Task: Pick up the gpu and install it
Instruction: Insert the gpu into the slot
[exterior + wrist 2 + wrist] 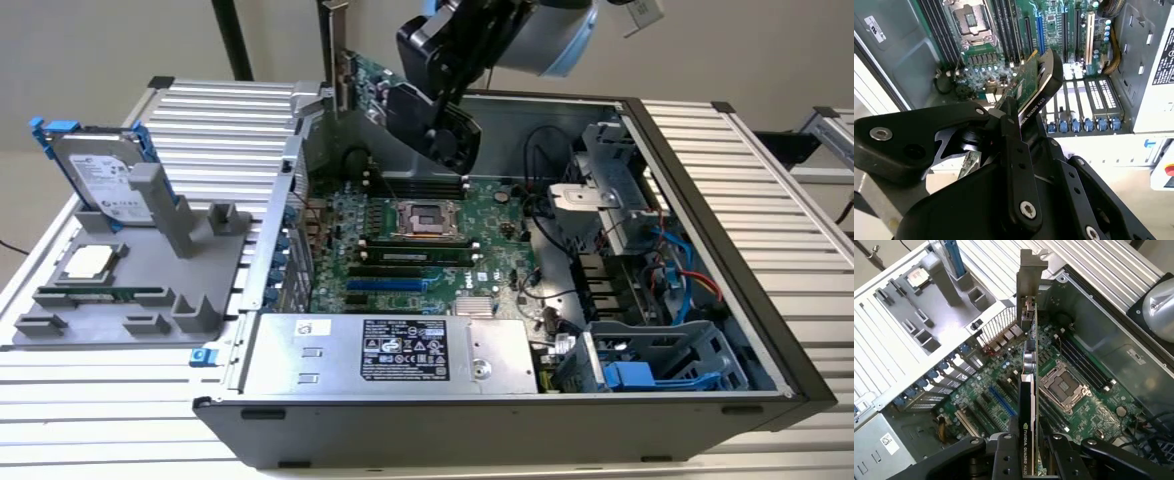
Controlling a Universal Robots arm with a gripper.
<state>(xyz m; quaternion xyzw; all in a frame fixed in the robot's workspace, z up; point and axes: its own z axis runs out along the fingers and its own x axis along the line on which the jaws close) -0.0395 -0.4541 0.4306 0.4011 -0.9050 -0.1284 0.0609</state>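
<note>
Holding the gpu (1026, 405) in our gripper (1026, 455).
We see it upper middle, exterior view, above the case (467, 435).

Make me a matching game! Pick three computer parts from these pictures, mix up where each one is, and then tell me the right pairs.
Things:
1. gpu
2. hard drive
3. processor chip

Places:
A. lying flat on the grey holder
B. held in the gripper over the open computer case
C. standing upright in the grey holder

Pairs: 1-B, 2-C, 3-A
</note>
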